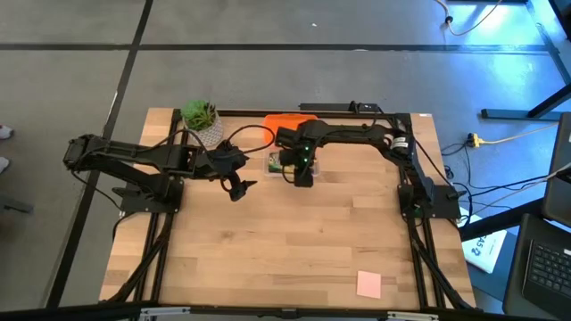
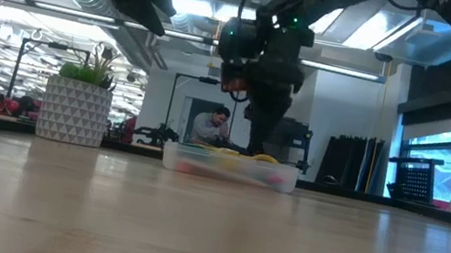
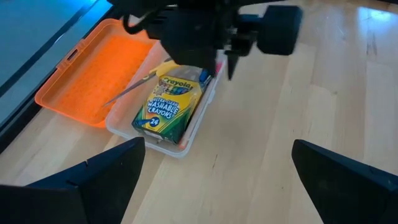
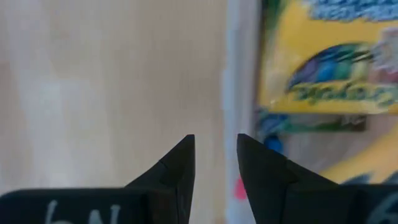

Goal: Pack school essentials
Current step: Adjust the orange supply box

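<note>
A clear case (image 1: 275,163) sits at the table's far middle, its orange lid (image 3: 87,68) laid open beside it. Inside lie the green-yellow crayon box (image 3: 169,106), the yellow-handled scissors (image 3: 134,90) and a red-tipped piece (image 4: 239,186). My right gripper (image 1: 303,174) points down at the case's near wall, its fingers a narrow gap apart and holding nothing. My left gripper (image 1: 239,187) hovers wide open to the left of the case. The pink note pad (image 1: 368,283) lies flat near the table's near right corner.
A small green potted plant (image 1: 201,120) stands at the far edge, left of the case and close behind my left arm. Bare wood spreads across the table's middle and near side. A person (image 2: 211,127) sits in the room beyond the table.
</note>
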`<state>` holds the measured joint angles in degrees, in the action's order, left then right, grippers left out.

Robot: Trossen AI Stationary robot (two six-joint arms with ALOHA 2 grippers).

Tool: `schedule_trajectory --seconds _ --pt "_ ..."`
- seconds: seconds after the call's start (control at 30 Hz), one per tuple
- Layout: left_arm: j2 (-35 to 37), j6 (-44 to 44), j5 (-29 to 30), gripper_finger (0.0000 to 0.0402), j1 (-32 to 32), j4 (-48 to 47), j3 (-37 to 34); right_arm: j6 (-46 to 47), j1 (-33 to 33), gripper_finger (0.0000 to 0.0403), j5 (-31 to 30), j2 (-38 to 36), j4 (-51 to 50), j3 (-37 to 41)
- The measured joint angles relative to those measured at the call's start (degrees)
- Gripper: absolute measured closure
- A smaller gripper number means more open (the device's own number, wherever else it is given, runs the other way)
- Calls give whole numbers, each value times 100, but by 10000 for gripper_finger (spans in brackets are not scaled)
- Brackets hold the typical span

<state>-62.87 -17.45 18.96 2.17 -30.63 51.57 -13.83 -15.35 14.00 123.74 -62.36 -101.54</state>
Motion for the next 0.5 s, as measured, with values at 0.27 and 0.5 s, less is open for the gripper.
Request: schedule_trajectory --seconds 0.27,0.5 --pt "0 -2 0 2 -2 2 0 -28 20 282 -175 0 293 163" --pt "0 -2 2 1 -2 4 0 -29 17 282 7 16 403 162"
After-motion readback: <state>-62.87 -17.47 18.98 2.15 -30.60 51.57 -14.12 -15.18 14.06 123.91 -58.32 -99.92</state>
